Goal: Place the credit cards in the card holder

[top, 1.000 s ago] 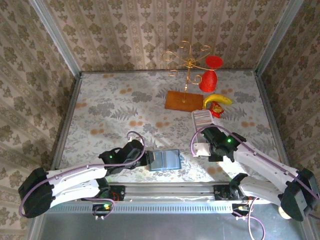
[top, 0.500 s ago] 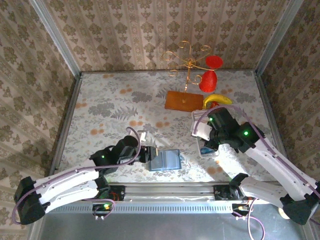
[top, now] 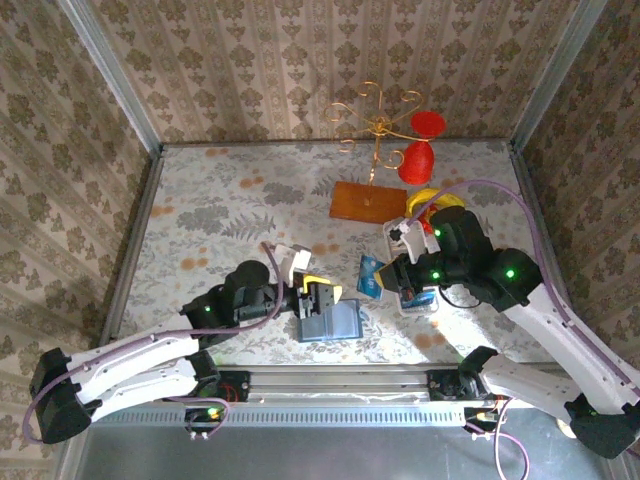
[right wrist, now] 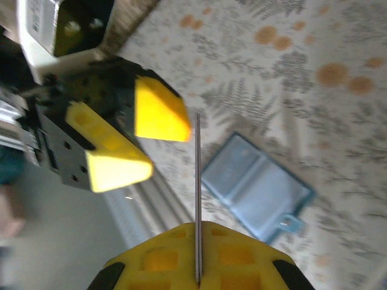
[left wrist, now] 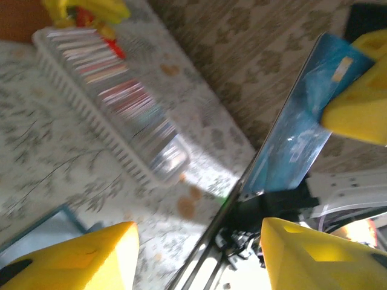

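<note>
The right claw was clamped on a blue card, holding it on edge in the air, the card sticking out ahead of its yellow pads. The left claw stood wide with nothing between its fingers, facing the right claw, close to the card but apart from it. The holder lay open and flat on the surface, just under the left claw on its near side, and below and left of the right claw; whether the left claw touched it could not be told. More cards stood packed in a long white tray, beyond the left claw and beside the right one
</note>
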